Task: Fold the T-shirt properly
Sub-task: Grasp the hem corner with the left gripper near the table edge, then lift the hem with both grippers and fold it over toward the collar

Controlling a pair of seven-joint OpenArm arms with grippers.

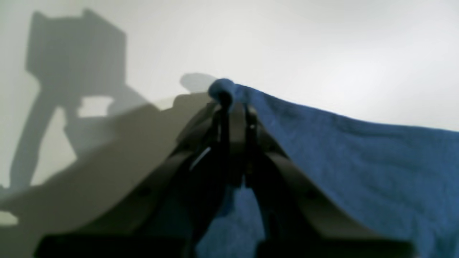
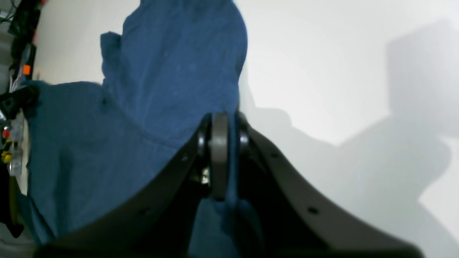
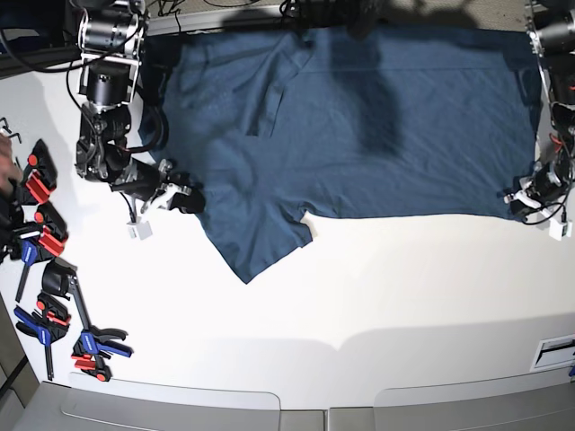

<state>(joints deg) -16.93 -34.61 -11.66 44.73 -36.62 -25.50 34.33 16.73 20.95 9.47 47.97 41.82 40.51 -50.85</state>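
T-shirt (image 3: 377,126) lengthwise across table, collar left

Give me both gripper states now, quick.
Left gripper: shut on the T-shirt edge.
Right gripper: shut on the T-shirt edge.

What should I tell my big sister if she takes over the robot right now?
Left pincer: shut on the T-shirt, pinching a corner of cloth at the base view's right edge.
Right pincer: shut on the T-shirt, at the shoulder end by the sleeve.
The T-shirt lies across the far side of the white table, one sleeve pointing toward the near side.
Done: far side folded over with its sleeve; both ends gripped.
Left: the near side and the rest of the folding remain.
Clamps lie off to the side.
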